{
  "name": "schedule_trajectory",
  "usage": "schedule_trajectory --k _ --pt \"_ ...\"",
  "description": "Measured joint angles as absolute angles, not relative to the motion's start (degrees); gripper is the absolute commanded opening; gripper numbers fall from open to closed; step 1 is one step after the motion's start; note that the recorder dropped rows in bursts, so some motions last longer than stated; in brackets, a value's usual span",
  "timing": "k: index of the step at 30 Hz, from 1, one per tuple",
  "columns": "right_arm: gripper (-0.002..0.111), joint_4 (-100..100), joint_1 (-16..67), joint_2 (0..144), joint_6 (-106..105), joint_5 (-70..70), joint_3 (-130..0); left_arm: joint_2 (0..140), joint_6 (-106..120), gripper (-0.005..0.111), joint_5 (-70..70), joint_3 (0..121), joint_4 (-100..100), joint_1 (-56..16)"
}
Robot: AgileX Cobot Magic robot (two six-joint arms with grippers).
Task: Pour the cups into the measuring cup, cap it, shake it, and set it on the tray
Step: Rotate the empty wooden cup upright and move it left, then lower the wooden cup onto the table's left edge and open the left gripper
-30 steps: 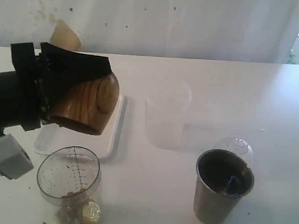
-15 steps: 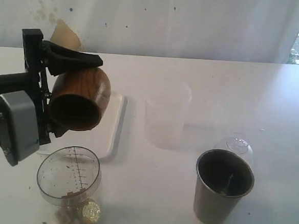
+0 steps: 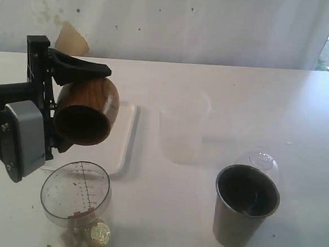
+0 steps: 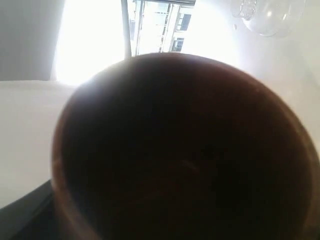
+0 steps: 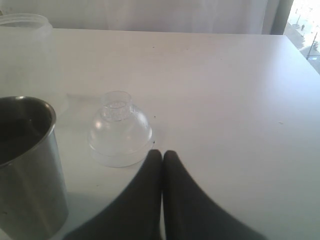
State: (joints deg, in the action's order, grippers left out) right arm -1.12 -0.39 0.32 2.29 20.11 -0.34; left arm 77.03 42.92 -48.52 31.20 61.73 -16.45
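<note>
Your left claw (image 3: 75, 107) is clamped across the brown cup (image 3: 93, 103), which is tipped on its side, with the measuring cup (image 3: 76, 193) just below it and the tray (image 3: 127, 144) behind. Your right claw (image 5: 162, 159) is pressed closed on nothing, the steel tumbler (image 5: 27, 167) beside it.

No txt I can read on my feeds, measuring cup (image 3: 76, 193) has dark scale line w/ tick marks, any digits too small to make out.
</note>
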Motion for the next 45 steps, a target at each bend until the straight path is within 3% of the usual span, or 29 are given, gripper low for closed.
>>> schedule_trajectory --k 18,23,25,30,38,45 --pt "0.000 -1.12 -0.39 0.32 2.29 20.11 -0.34 77.03 42.84 0.000 -51.97 31.20 61.83 -16.45" --pt "0.000 -1.12 -0.39 0.32 2.29 20.11 -0.34 77.03 24.13 0.000 -52.34 31.20 60.42 -16.50" --pt "0.000 -1.12 -0.39 0.32 2.29 20.11 -0.34 77.03 8.79 0.000 -50.77 31.20 52.16 -16.50" --pt "0.000 -1.12 -0.39 0.32 2.29 20.11 -0.34 76.90 -5.19 0.000 -42.35 31.20 18.58 -16.50" --pt "0.000 -1.12 -0.39 0.32 2.29 20.11 -0.34 77.02 24.64 0.000 -30.77 31.20 -31.40 -14.36" --pt "0.000 -1.12 -0.39 0.32 2.29 20.15 -0.34 81.51 26.24 0.000 -30.77 31.20 -39.07 -6.19"
